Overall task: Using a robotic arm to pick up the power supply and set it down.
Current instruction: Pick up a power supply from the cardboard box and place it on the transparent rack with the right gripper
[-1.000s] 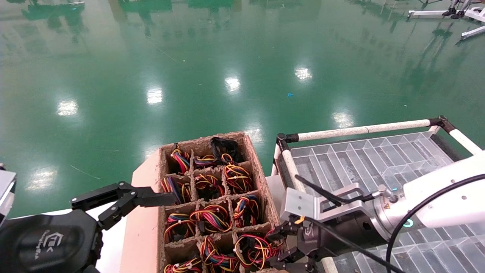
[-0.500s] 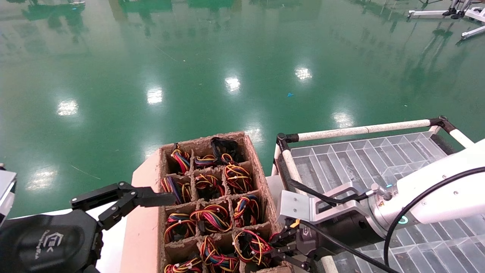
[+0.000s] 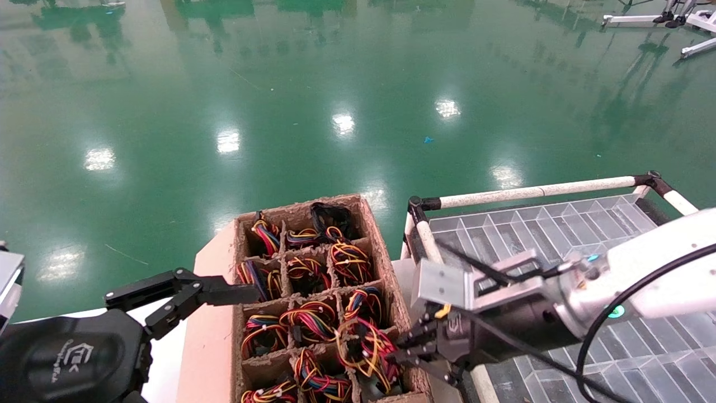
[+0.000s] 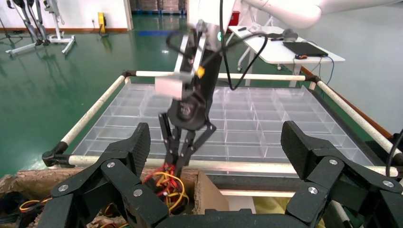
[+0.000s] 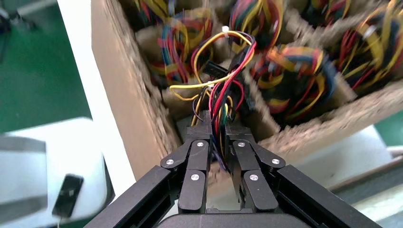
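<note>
The robotic arm (image 3: pixel 643 285) is white, with a black wrist and a grey bracket. Its thin black right gripper (image 3: pixel 400 350) is pinched on the power supply's (image 3: pixel 366 350) red, yellow and black wires, over the near right corner of the brown cardboard tray (image 3: pixel 386 252). The grey box part is hidden.

We see red/yellow/orange/blk wires (image 3: pixel 366 350) in a brown cardboard tray (image 3: pixel 386 263), glossy green floor (image 3: pixel 279 112), clear plastic grid bin (image 3: pixel 559 229), blk right gripper (image 3: pixel 400 350).
</note>
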{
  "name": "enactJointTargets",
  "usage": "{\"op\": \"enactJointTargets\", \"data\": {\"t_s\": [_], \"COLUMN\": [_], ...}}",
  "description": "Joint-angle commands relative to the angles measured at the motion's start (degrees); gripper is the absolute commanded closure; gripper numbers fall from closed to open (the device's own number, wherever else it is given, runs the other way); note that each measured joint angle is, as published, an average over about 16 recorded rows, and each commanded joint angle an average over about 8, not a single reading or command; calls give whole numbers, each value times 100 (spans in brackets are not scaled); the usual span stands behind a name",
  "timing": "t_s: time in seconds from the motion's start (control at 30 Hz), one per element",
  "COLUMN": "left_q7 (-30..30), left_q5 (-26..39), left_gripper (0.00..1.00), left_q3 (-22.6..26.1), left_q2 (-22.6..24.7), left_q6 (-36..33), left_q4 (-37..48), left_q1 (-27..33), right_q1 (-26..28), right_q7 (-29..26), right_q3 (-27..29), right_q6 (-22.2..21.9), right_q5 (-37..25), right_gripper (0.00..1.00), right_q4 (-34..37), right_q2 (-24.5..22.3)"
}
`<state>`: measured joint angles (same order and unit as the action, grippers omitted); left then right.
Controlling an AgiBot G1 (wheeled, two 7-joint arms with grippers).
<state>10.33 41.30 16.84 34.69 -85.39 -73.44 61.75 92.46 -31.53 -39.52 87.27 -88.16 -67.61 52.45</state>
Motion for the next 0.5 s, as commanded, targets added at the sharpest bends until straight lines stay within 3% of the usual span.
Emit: {"op": "enactJointTargets", "data": {"t_s": [0.03,0.3,0.5], "left_q7": [0,-2,-3], "left_q5": [0,-2,-4], "left_gripper": [0,0,0], "left_q3": [1,3,5], "left_q2": [0,-1,-2], "left_q6": [0,1,2], "left_q4": [0,0,0], "left_q1": [0,1,1], "right_q1": [29,402,876], "right_q7": [-58,-132,157], "right_q3": [68,605,954], "right_q6": [13,-312,-571], "right_q5": [120,550,688], "right_gripper": [100,100,100], "right_q4": [-88,-355,-194], "right_q2": [-54,-369,-426]}}
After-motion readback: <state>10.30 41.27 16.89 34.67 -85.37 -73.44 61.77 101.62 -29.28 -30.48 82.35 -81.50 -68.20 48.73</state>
